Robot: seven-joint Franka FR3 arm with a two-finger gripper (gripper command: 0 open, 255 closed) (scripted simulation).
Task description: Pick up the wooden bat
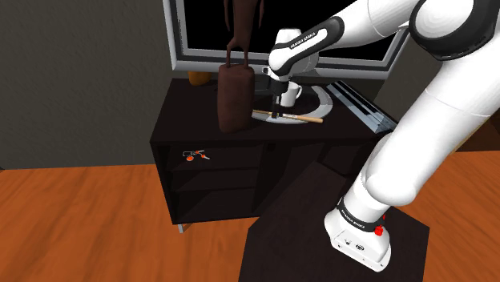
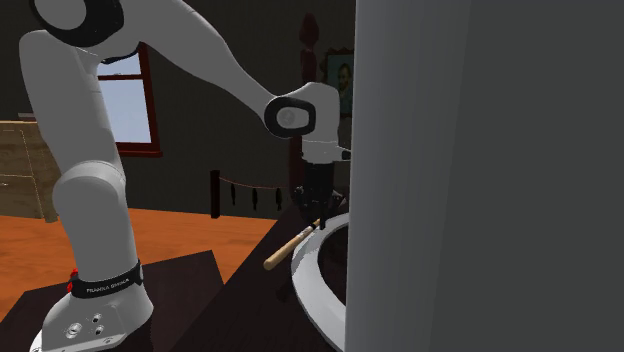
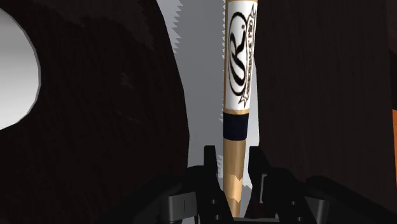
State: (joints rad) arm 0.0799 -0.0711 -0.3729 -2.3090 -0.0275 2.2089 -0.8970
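Wood in its handle and white on its printed barrel, with a dark band between the two, the bat [image 1: 298,117] [image 2: 289,247] [image 3: 240,63] lies flat on top of the bench [image 1: 186,112]. It runs roughly along the bench's front edge, between that edge and the monitor [image 1: 280,32]. Part of it rests over the monitor's pale curved foot [image 1: 323,106] [image 2: 308,290].

The end effector [image 1: 278,112] [image 2: 317,212] [image 3: 233,167] points straight down onto the bat. Its black fingers [image 3: 210,170] stand apart on either side of the tan handle, just below the dark band. They are open around the handle, and a thin pale sliver shows beside it, so the bat is not clasped.

A tall brown bag [image 1: 235,98] with upright handles stands just beside the bat's handle end, toward the bench's left edge in the shoulder view. A white mug [image 1: 291,94] sits just behind the end effector, nearer the monitor. At the back edge, to the left of the bag, is an orange thing [image 1: 197,78] that I cannot identify. A few small items [image 1: 195,155] lie on the shelf [image 1: 224,160] below the top.

The bench stands on a reddish wooden floor [image 1: 80,216], and the dark stand [image 1: 320,256] carries the white arm [image 1: 417,152].
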